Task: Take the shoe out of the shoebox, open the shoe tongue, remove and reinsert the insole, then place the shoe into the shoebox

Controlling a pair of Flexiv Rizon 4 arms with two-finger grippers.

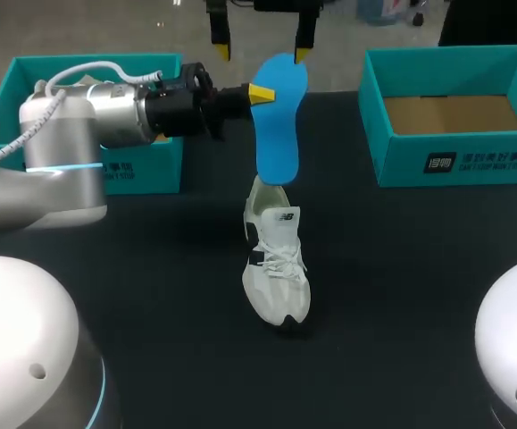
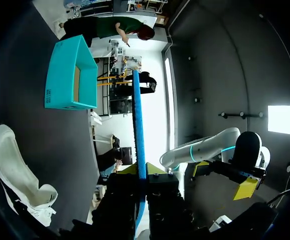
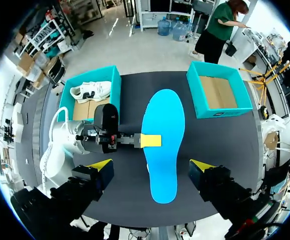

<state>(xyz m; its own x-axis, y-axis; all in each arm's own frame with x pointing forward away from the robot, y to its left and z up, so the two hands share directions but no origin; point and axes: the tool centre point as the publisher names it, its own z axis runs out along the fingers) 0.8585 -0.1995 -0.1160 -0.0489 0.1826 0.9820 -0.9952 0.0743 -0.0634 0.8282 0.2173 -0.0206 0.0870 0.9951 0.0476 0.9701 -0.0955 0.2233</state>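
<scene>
**Insole held by one edge over a loose shoe**

The left gripper (image 2: 145, 170) is clamped on the insole (image 2: 137, 115), which the left wrist view shows edge-on as a thin blue line between the two yellow tips. The insole hangs in the air well above the shoe (image 1: 276, 268). The two are not touching. The shoe stands on the table (image 1: 401, 295) between the boxes, and nothing is holding it.

Likely risks:
- The pinch is on one long edge, so the insole could pivot or slip in the grip.
- Pushed down into the opening, the insole may buckle, or it may shove the shoe over, since nothing steadies the shoe.
- The right gripper (image 1: 261, 43) hangs high above with its jaws wide apart, too far off to steady the shoe.

From above, the right wrist view shows the insole (image 3: 164, 145) flat and whole, with the left gripper (image 3: 151, 140) holding it at mid-length. It also shows a second shoe (image 3: 89, 91) lying in the left box (image 3: 92, 75) and bare card in the right box (image 3: 217, 112). In the head view the left arm hides the inside of the left box (image 1: 151, 165). The insole only seems to meet the shoe's opening in the head view.
</scene>
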